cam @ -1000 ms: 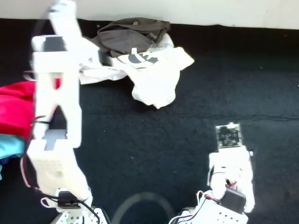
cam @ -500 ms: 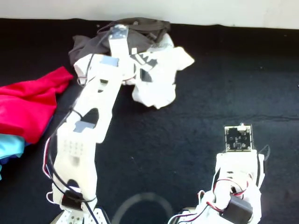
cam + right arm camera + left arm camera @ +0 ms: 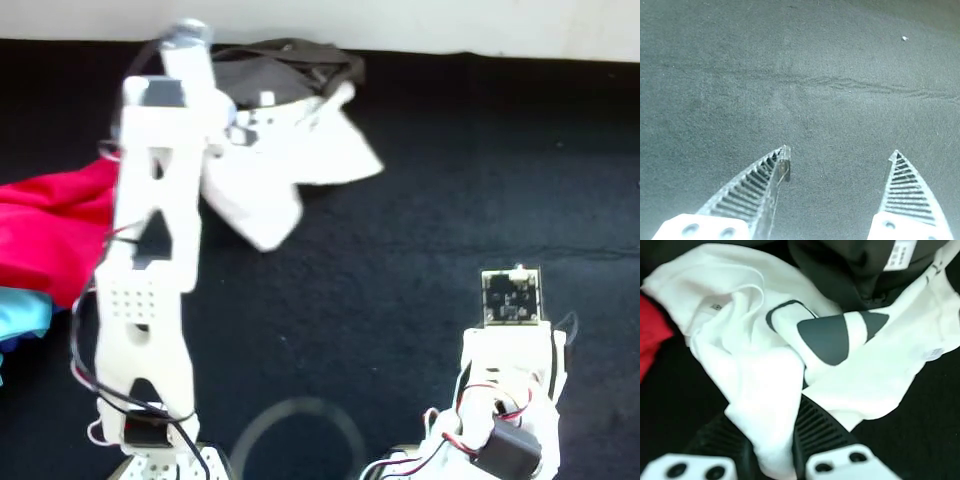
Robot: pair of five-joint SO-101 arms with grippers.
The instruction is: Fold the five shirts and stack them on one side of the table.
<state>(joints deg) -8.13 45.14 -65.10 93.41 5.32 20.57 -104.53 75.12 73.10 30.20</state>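
A white shirt (image 3: 268,170) with a dark print lies crumpled at the back of the black table (image 3: 400,240), partly over a dark grey shirt (image 3: 290,62). My left gripper (image 3: 772,432) is shut on a fold of the white shirt (image 3: 755,365), with cloth bunched between its ribbed fingers (image 3: 817,427). The dark grey shirt (image 3: 855,270) sits just beyond it. A red shirt (image 3: 45,230) and a light blue one (image 3: 20,318) lie at the table's left edge. My right gripper (image 3: 840,151) hangs open above bare table at the front right.
The left arm (image 3: 150,250) stretches from the front edge to the back left and covers part of the red shirt. A pale wall (image 3: 450,25) borders the far edge of the table. The right arm's wrist (image 3: 512,298) stays near the front right.
The left gripper has closed on the white shirt, which now lies further left. The right arm has barely moved.
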